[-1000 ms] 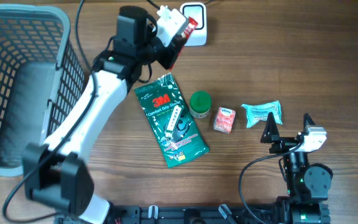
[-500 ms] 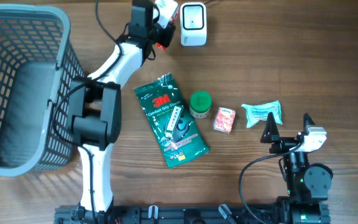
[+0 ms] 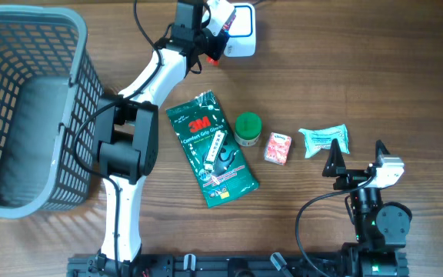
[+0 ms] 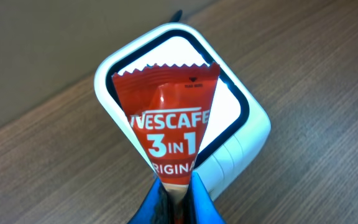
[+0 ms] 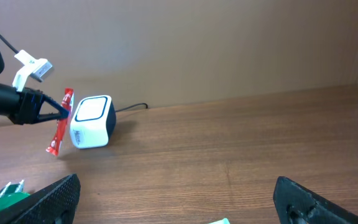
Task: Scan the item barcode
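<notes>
My left gripper (image 4: 174, 188) is shut on the middle of a red Nescafe 3 in 1 sachet (image 4: 166, 118). The sachet stands upright right in front of the lit window of the white barcode scanner (image 4: 244, 140). From overhead, the sachet (image 3: 215, 51) hangs at the left side of the scanner (image 3: 242, 35), at the table's far edge, with the left gripper (image 3: 208, 35) above it. The right wrist view shows the sachet (image 5: 57, 127) beside the scanner (image 5: 93, 122) from afar. My right gripper (image 5: 176, 199) stands open over bare wood with nothing in it.
A grey mesh basket (image 3: 21, 46) fills the left side. In the middle lie a green 3M package (image 3: 210, 150), a green-lidded jar (image 3: 247, 129), a small pink box (image 3: 278, 148) and a teal packet (image 3: 325, 140). The right gripper (image 3: 356, 158) rests near the front right.
The left arm has stretched toward the back and turned its wrist, swinging the sachet round to face the scanner's window. The right arm has not moved.
</notes>
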Robot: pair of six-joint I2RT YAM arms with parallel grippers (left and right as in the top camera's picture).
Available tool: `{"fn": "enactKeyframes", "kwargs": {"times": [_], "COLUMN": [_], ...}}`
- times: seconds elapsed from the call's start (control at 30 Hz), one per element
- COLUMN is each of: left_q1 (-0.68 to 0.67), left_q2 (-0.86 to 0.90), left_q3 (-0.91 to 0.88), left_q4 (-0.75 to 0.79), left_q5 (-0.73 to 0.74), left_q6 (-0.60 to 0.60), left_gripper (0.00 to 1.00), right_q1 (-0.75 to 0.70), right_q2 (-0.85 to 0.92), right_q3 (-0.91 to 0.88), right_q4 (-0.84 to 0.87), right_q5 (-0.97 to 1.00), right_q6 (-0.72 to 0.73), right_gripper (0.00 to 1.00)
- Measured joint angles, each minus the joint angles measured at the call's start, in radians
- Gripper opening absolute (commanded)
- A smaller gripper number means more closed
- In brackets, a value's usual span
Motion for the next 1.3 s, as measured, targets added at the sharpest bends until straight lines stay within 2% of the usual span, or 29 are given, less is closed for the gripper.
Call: {"fn": "enactKeyframes", "kwargs": {"times": [0.33, 0.43, 0.5, 0.57, 0.67, 0.8, 0.83, 0.87, 0.9, 1.0, 1.13, 1.2, 1.3], "left_q1": [-0.01, -0.013, -0.016, -0.026, -0.08, -0.196, -0.235, -0.255, -0.269, -0.257, -0.153, -0.059, 0.005], "left_q2": [0.0, 0.005, 0.01, 0.011, 0.011, 0.011, 0.011, 0.011, 0.011, 0.009, 0.002, 0.0, -0.002], "left_q3": [0.003, 0.077, 0.184, 0.28, 0.329, 0.329, 0.329, 0.331, 0.333, 0.336, 0.336, 0.336, 0.33], "left_q4": [-0.079, -0.235, -0.408, -0.504, -0.5, -0.473, -0.475, -0.489, -0.531, -0.663, -0.814, -0.84, -0.839], "left_q5": [-0.039, -0.106, -0.14, -0.153, -0.14, -0.053, -0.048, -0.068, -0.111, -0.233, -0.37, -0.404, -0.409], "left_q6": [0.052, 0.06, 0.064, 0.062, -0.019, -0.142, -0.16, -0.175, -0.192, -0.222, -0.338, -0.413, -0.438], "left_gripper": [0.04, 0.04, 0.04, 0.04, 0.04, 0.04, 0.18, 0.8, 1.0, 1.0, 1.0, 1.0, 1.0], "right_q1": [0.0, 0.0, 0.0, 0.0, 0.0, 0.0, 0.0, 0.0, 0.0, 0.0, 0.0, 0.0, 0.0], "right_q2": [0.0, 0.0, 0.0, 0.0, 0.0, 0.0, 0.0, 0.0, 0.0, 0.0, 0.0, 0.0, 0.0], "right_q3": [0.0, 0.0, 0.0, 0.0, 0.0, 0.0, 0.0, 0.0, 0.0, 0.0, 0.0, 0.0, 0.0], "right_q4": [0.0, 0.0, 0.0, 0.0, 0.0, 0.0, 0.0, 0.0, 0.0, 0.0, 0.0, 0.0, 0.0], "right_q5": [0.0, 0.0, 0.0, 0.0, 0.0, 0.0, 0.0, 0.0, 0.0, 0.0, 0.0, 0.0, 0.0], "right_q6": [0.0, 0.0, 0.0, 0.0, 0.0, 0.0, 0.0, 0.0, 0.0, 0.0, 0.0, 0.0, 0.0], "right_gripper": [1.0, 1.0, 1.0, 1.0, 1.0, 1.0, 1.0, 1.0, 1.0, 1.0, 1.0, 1.0, 1.0]}}
